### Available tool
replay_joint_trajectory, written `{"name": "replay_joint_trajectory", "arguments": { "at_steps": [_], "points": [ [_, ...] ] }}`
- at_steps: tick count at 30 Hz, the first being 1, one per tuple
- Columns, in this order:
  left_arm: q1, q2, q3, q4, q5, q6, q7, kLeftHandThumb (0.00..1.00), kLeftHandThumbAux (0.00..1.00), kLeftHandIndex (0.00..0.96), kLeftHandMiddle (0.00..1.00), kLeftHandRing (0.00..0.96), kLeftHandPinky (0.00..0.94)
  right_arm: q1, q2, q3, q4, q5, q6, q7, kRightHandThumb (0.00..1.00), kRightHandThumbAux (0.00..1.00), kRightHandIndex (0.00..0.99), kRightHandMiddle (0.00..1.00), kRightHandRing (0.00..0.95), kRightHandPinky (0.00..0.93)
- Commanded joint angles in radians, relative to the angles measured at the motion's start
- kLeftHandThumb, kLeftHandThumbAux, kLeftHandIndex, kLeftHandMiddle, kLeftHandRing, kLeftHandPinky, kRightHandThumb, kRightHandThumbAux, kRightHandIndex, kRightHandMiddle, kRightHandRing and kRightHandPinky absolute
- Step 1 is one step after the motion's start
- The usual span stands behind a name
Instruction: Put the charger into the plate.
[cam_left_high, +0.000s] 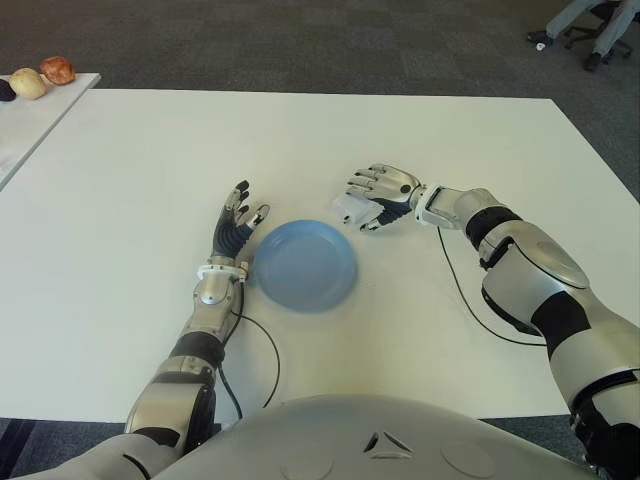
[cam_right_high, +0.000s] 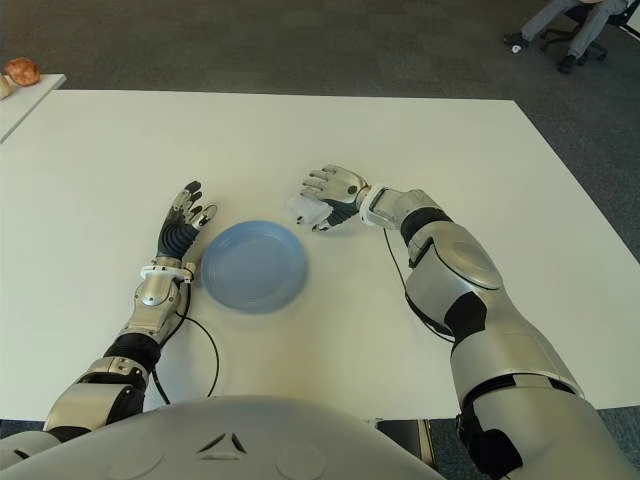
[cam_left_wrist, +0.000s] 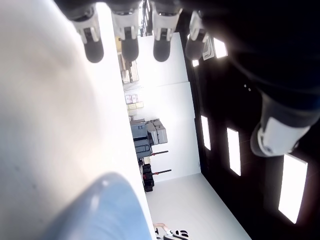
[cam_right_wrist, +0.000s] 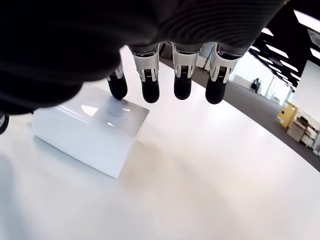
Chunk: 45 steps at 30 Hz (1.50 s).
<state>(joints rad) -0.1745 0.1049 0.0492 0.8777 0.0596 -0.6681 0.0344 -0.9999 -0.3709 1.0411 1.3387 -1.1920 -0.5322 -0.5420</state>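
We see a white table (cam_left_high: 330, 130) on dark grey carpet (cam_left_high: 300, 40), a second table (cam_left_high: 30, 115) at left, and an office chair (cam_left_high: 590, 40) far right.

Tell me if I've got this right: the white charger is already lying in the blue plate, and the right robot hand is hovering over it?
Not quite. The charger is not in the plate; it sits on the white table beside the plate, on its far right side. The right robot hand is over it, fingers not yet closed around it, as the right wrist view shows.
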Motion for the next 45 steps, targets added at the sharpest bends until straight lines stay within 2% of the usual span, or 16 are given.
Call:
{"name": "replay_joint_trajectory", "arguments": {
  "at_steps": [1, 11, 30, 37, 41, 45],
  "points": [
    [0.098, -0.021, -0.025, 0.107, 0.031, 0.023, 0.009, 0.000, 0.488, 0.000, 0.027, 0.024, 0.020, 0.024, 0.007, 0.012, 0.013, -0.009, 0.019, 0.005, 0.286, 0.158, 0.000, 0.000, 0.000, 0.000],
    [0.097, -0.019, -0.034, 0.110, 0.031, 0.005, 0.022, 0.000, 0.485, 0.000, 0.025, 0.024, 0.028, 0.025, 0.026, 0.006, 0.022, -0.001, 0.050, -0.003, 0.286, 0.169, 0.000, 0.000, 0.000, 0.000],
    [0.104, -0.032, -0.043, 0.085, 0.021, 0.017, 0.034, 0.000, 0.505, 0.000, 0.025, 0.022, 0.023, 0.026, 0.019, -0.020, 0.023, 0.037, 0.015, 0.057, 0.314, 0.159, 0.000, 0.000, 0.000, 0.000],
    [0.104, -0.037, -0.043, 0.077, 0.018, 0.022, 0.036, 0.000, 0.510, 0.000, 0.025, 0.022, 0.024, 0.047, -0.024, -0.027, 0.020, 0.051, -0.022, 0.106, 0.296, 0.195, 0.000, 0.000, 0.000, 0.000],
    [0.105, -0.039, -0.042, 0.069, 0.016, 0.029, 0.038, 0.000, 0.513, 0.000, 0.024, 0.021, 0.026, 0.075, -0.057, -0.044, 0.009, 0.076, -0.060, 0.163, 0.274, 0.226, 0.000, 0.000, 0.000, 0.000],
    [0.108, -0.040, -0.042, 0.059, 0.016, 0.035, 0.040, 0.000, 0.510, 0.000, 0.023, 0.022, 0.030, 0.101, -0.110, -0.077, -0.033, 0.127, -0.137, 0.236, 0.258, 0.251, 0.000, 0.000, 0.000, 0.000]
  ]
}}
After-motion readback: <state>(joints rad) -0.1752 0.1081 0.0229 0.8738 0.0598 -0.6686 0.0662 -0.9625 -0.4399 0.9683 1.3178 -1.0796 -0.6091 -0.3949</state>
